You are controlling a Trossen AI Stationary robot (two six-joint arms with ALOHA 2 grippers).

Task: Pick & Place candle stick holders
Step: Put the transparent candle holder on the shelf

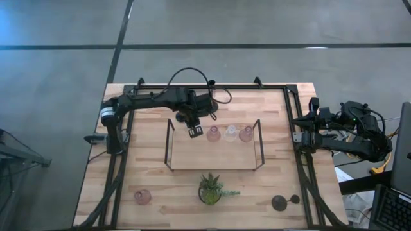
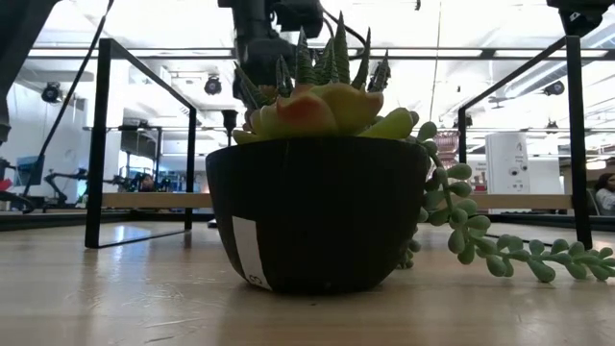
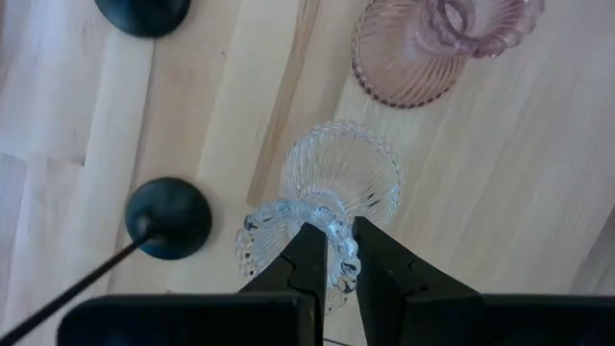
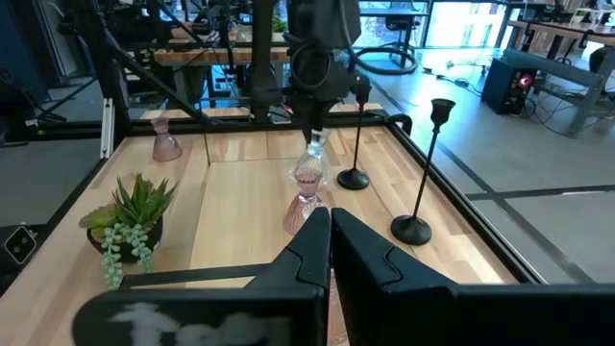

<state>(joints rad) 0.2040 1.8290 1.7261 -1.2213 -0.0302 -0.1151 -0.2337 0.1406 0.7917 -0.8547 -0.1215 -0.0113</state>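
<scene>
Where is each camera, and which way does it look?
High view: above the table, looking straight down; both arms show.
Low view: at table-top height, facing the potted plant; an arm shows above.
Left wrist view: on that arm, looking down past left fingers pinching the clear glass holder.
Right wrist view: on that arm, looking across the table past shut right fingers.
High and low views share the potted plant.

The table (image 1: 270, 186) is pale, matt wood with visible grain, and the tray (image 1: 212, 157) has a similar wooden floor inside a thin black wire frame. The clear holder (image 3: 332, 187) and pink holder (image 3: 423, 58) are ribbed, glossy glass. The black holders (image 4: 423, 173) look like matt metal, and the plant pot (image 2: 317, 211) is smooth and dull black.
</scene>
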